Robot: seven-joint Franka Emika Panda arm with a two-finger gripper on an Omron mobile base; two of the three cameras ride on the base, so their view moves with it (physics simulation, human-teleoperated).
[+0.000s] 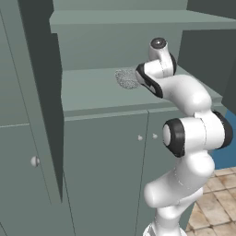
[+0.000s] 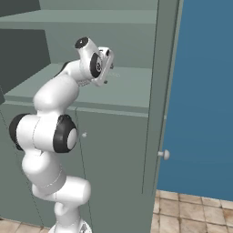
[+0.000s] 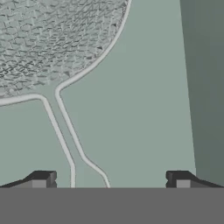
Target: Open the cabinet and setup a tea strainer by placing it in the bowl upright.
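Gripper (image 3: 109,179) jaws wide apart, nothing between them, hovering low over the cabinet shelf (image 1: 92,90). Hand view: both dark fingertips (image 3: 41,179) sit at the bottom, and the tea strainer's thin wire handle runs down between them, nearer the left tip. No contact that I can see.

Tea strainer (image 3: 48,39) lies on the shelf just ahead of the hand, its mesh basket in the upper left of the hand view. From the left base view it's the speckled grey patch (image 1: 126,79) right beside the wrist, partly hidden by the arm.

Surface: flat plain grey-green shelf, level, no clutter visible around the strainer. Another shelf (image 1: 138,20) overhead caps the bay, so vertical room is limited.

Cabinet (image 2: 113,123) upper doors are open: the left door (image 1: 39,106) swung out edge-on towards the base, the right door (image 2: 164,91) likewise on the other side, each with a small round knob (image 2: 165,154). Arm reaches in between them. A dark cabinet wall (image 3: 205,87) stands close on the right of the hand view, tighter on that side.

Below the shelf, lower doors are closed, two small knobs (image 1: 147,137) at the seam. Blue wall (image 2: 205,100) and tiled floor (image 2: 195,211) to the right.
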